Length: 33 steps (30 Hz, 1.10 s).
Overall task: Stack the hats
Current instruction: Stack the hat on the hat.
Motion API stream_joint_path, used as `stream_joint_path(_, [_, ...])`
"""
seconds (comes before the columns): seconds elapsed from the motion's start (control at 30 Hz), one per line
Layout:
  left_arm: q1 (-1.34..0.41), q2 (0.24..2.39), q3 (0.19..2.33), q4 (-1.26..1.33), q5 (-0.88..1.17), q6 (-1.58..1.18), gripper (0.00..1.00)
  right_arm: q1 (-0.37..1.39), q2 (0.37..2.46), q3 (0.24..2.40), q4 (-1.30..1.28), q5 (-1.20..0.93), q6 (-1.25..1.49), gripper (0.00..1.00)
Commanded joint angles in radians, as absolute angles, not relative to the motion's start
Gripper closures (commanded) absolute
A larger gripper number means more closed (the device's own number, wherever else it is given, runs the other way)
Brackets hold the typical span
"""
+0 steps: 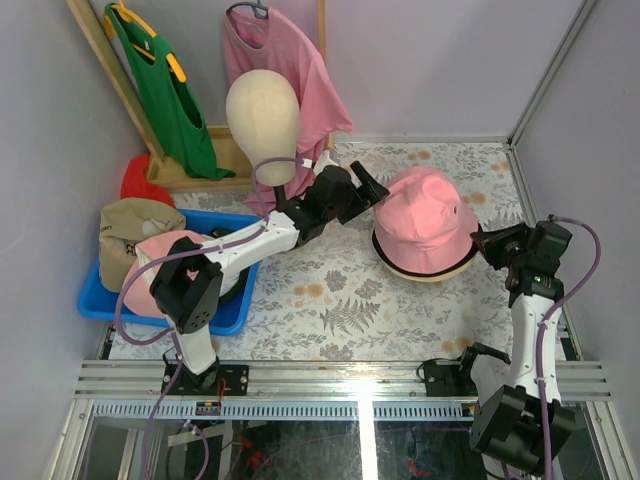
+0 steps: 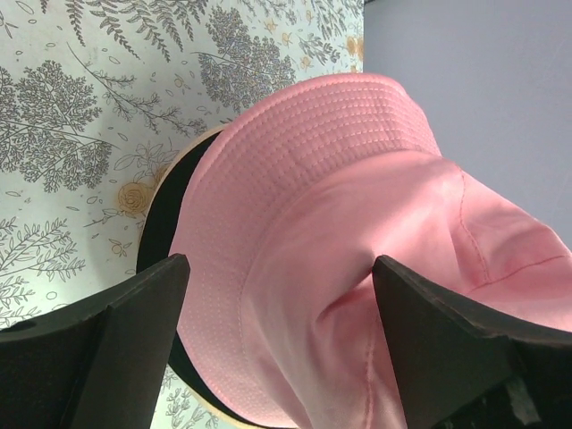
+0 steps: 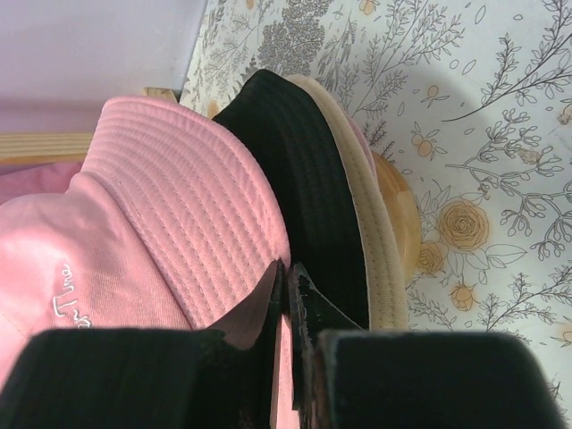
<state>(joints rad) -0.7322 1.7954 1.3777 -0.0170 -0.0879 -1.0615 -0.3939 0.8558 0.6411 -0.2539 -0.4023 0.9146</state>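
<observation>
Your right fingers [image 3: 302,308] are pressed together on the brim of the pink hat [image 1: 425,215], on the side facing the table's right edge. That pinch looks meant to pin the soft brim so the top hat stays square on the pile. The pink hat crowns a stack in the right half of the table [image 1: 330,300], about midway between the near and far edges. Under it are a black hat [image 3: 304,170] and a tan hat [image 3: 371,241], their brims showing as 2 rings. Your left fingers [image 1: 368,190] stand wide apart beside the crown on its far-left side, with the crown framed between them in the wrist view and no contact that I can see. A gap that wide suits so broad and floppy a crown. 2 more hats lie in the blue bin [image 1: 95,295] at the left edge, a tan cap [image 1: 130,230] and a pink cap [image 1: 155,258] partly hidden by your left arm, so I judge the stack unfinished. The table wears a flat cloth printed with ferns and flowers. Plain lilac-grey walls close it in, and at the far left corner a wooden rack holds a green shirt [image 1: 165,95] and a pink shirt [image 1: 290,65] behind a mannequin head [image 1: 262,110].
</observation>
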Motion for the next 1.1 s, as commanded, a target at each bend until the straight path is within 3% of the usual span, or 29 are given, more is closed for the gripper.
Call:
stream_joint_path(0.0, [-0.736, 1.792, 1.347, 0.063, -0.170, -1.135, 0.17, -0.422, 0.869, 0.657, -0.265, -0.371, 0.883, 1.00])
stream_joint_path(1.07, [-0.814, 1.722, 1.101, 0.257, -0.363, -1.289, 0.14, -0.455, 0.874, 0.661, -0.255, -0.406, 0.863, 1.00])
